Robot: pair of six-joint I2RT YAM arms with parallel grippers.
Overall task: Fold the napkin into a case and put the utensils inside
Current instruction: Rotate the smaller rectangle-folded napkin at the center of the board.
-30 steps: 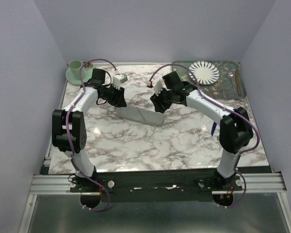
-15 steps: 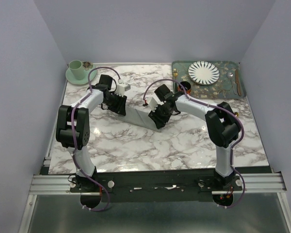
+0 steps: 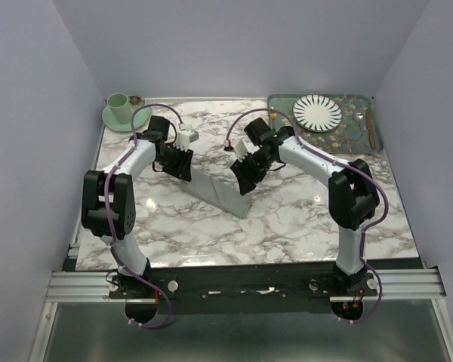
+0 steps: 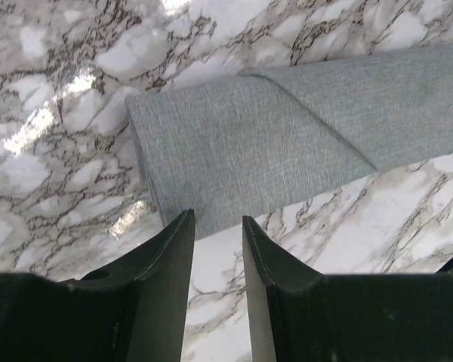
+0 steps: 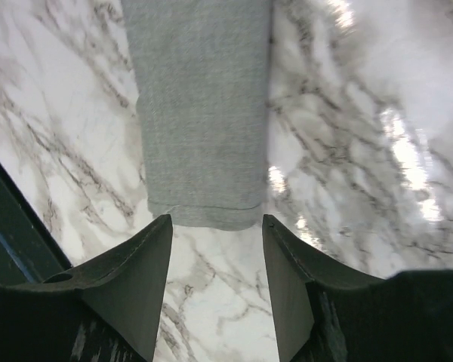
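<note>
The napkin [image 3: 220,193] lies folded into a narrow grey case, running diagonally across the middle of the marble table. My left gripper [image 3: 183,161] hovers at its far left end. In the left wrist view the open gripper [image 4: 217,219] holds nothing, and the cloth [image 4: 287,136] lies just past the tips. My right gripper [image 3: 245,178] is over the strip's right side. In the right wrist view that gripper [image 5: 216,219] stands open and wider, with the hemmed end of the cloth [image 5: 204,113] just beyond it. Slim utensils [image 3: 370,127] lie on the tray's right end, too small to tell apart.
A green patterned tray [image 3: 347,137] at the back right carries a striped plate [image 3: 317,111]. A green cup on a saucer [image 3: 119,110] stands at the back left corner. Walls close in the table on three sides.
The folded napkin has swung from nearly level to a steeper diagonal, its near end closer to the arm bases. Both arms shifted along it; both grippers are still open.
</note>
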